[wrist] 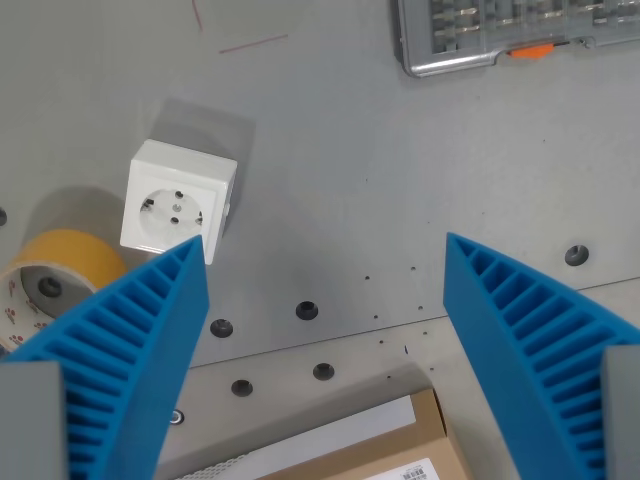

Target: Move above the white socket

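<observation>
The white socket [178, 200] is a small square box with a round recess, standing on the grey table at the wrist view's left. My gripper [325, 245] hangs above the table, open, with nothing between its two blue ribbed fingers. The tip of the left finger [140, 340] overlaps the socket's lower right corner in the picture. The right finger [535, 335] is far to the socket's right.
A roll of yellow tape [55, 265] lies just left of and below the socket. A clear grey plastic case with an orange latch [500, 35] sits at the top right. A cardboard box with a white label [370, 445] is at the bottom. Several bolt holes [307, 311] dot the table.
</observation>
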### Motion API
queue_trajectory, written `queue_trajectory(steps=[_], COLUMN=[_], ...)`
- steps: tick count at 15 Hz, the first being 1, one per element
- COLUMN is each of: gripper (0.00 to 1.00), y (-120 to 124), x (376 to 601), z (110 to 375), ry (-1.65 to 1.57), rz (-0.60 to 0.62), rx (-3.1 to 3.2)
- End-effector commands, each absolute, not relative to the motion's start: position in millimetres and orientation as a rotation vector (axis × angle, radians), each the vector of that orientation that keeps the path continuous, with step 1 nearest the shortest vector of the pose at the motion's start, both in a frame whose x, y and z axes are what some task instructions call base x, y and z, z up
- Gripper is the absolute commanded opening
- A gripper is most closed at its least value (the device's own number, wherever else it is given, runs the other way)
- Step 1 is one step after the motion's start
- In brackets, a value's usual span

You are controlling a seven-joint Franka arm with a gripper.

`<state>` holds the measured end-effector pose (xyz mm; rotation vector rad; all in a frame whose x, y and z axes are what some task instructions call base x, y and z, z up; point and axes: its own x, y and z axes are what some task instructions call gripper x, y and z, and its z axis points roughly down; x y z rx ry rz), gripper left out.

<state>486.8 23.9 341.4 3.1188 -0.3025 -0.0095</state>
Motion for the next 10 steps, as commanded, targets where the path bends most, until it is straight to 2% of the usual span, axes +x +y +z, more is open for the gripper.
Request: queue_trajectory(steps=[1, 10], gripper=[1.0, 1.0], y=[23.9, 26.4], x=[486.6, 485.6], z=[343.1, 338.7], ry=[-0.302, -0.157], rz=[-0.004, 0.005], rx=[3.119, 3.131])
